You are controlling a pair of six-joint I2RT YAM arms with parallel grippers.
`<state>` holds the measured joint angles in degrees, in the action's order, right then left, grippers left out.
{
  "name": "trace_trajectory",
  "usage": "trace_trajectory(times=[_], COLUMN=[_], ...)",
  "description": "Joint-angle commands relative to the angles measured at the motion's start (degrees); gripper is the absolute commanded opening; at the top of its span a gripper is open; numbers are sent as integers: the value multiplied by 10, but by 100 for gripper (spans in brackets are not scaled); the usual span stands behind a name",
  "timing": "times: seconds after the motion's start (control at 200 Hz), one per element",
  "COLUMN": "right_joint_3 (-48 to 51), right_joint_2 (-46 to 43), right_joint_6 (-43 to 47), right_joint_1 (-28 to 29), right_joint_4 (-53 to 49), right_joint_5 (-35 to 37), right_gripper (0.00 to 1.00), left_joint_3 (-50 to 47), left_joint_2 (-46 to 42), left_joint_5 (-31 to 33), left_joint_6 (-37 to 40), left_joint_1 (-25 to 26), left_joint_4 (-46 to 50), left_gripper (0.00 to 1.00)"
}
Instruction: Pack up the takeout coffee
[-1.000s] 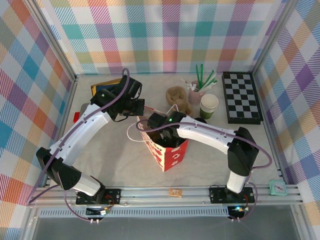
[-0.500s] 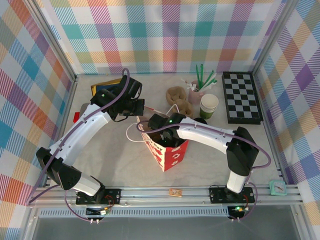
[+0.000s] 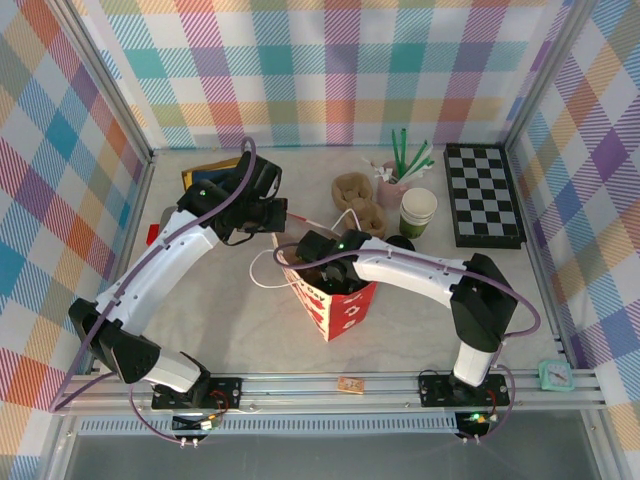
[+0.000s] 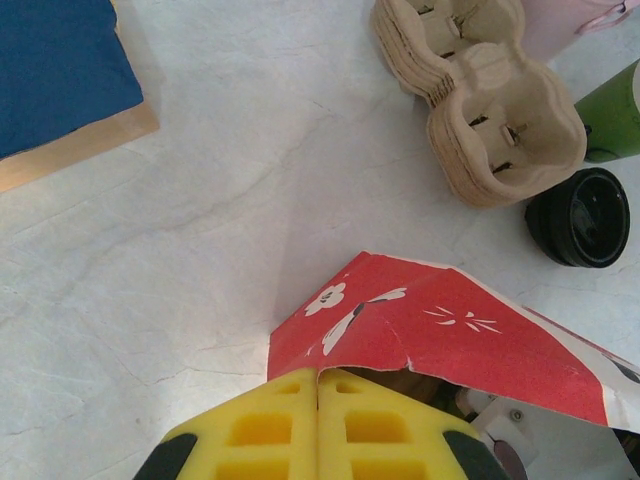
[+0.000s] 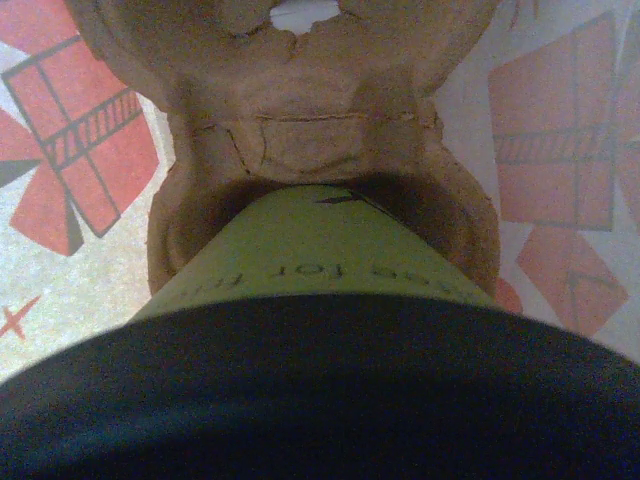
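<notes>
Placement is the step in hand. The right arm [image 3: 400, 265] is reaching down into the red paper bag [image 3: 345, 310], and the takeout coffee [image 5: 320, 250] is sitting directly under its wrist. The black lid [image 5: 320, 395] is nearest the camera, and the cup's base is entering a well of the pulp carrier [image 5: 320, 140] on the bag's floor. The right jaws are standing wide about the cup. Whether they are pressing on it or are released cannot be told, as the fingers are hidden.

The left jaws are clenched, pads [image 4: 270, 430] together, right at the bag's red rim [image 4: 420, 320]. Whether paper is caught between them cannot be told.

Judging from this, the next move is calling for the cup to be seated fully in the well. A clean release and a straight upward withdrawal would follow.

Room is tight. The bag walls are standing close around the right wrist, so any sideways drift is risking a snag on the rim or a tipped cup. Outside the bag, the desk [image 4: 200, 220] is offering open surface to its left. The spare carriers [image 3: 358, 195], loose lid [image 3: 402, 242] and lidless cup [image 3: 418, 212] are crowding the far right side.
</notes>
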<state>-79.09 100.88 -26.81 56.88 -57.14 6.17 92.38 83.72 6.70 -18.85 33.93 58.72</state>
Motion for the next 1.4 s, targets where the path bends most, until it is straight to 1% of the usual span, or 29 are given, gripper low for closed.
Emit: trace_trajectory(times=[0.0,1.396], right_joint_3=[13,30], right_joint_2=[2,15], right_joint_6=[-5,-5], right_joint_1=[-5,-7], right_joint_4=[5,32], right_joint_5=[11,11], right_gripper=[54,53], left_joint_3=[-8,-13], left_joint_2=[-21,-28], left_joint_5=[15,17], left_joint_6=[-12,-14], left_joint_1=[-3,-3], left_joint_4=[-1,-4], left_gripper=[0,0])
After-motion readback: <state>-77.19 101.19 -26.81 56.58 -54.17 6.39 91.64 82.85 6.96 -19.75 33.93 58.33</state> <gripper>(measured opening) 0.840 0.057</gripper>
